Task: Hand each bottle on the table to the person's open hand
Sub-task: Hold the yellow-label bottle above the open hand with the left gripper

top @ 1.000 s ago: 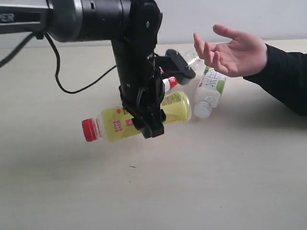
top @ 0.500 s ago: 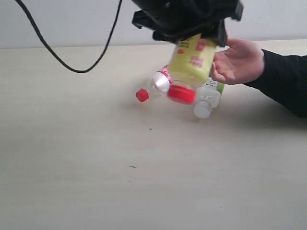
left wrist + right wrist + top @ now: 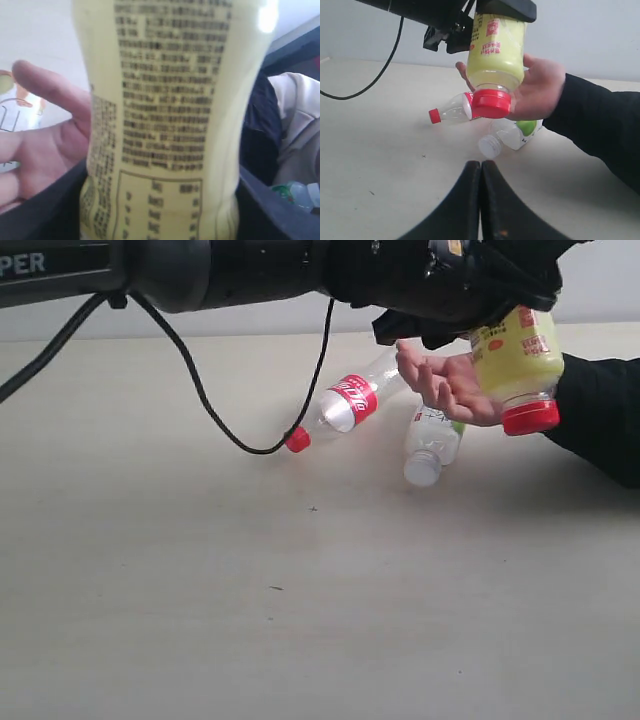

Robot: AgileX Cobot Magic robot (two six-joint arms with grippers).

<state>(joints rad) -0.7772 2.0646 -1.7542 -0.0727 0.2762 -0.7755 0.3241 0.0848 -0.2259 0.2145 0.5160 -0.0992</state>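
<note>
My left gripper (image 3: 497,302) is shut on the base end of the yellow bottle (image 3: 516,358), which hangs cap down against the person's open hand (image 3: 447,382). The left wrist view is filled by that bottle (image 3: 165,120), with the palm (image 3: 37,150) behind it. A clear bottle with a red label (image 3: 349,401) lies on the table (image 3: 200,590), and one whitish bottle (image 3: 432,444) lies below the hand. My right gripper (image 3: 481,166) is shut and empty, low over the table.
A black cable (image 3: 215,420) from the left arm droops in the air above the table. The person's black sleeve (image 3: 600,410) crosses the right edge. A pale wall runs behind the table.
The left arm has swung the yellow bottle from mid-table up and to the right, to the person's hand. The bottle has turned from lying sideways to cap down.
</note>
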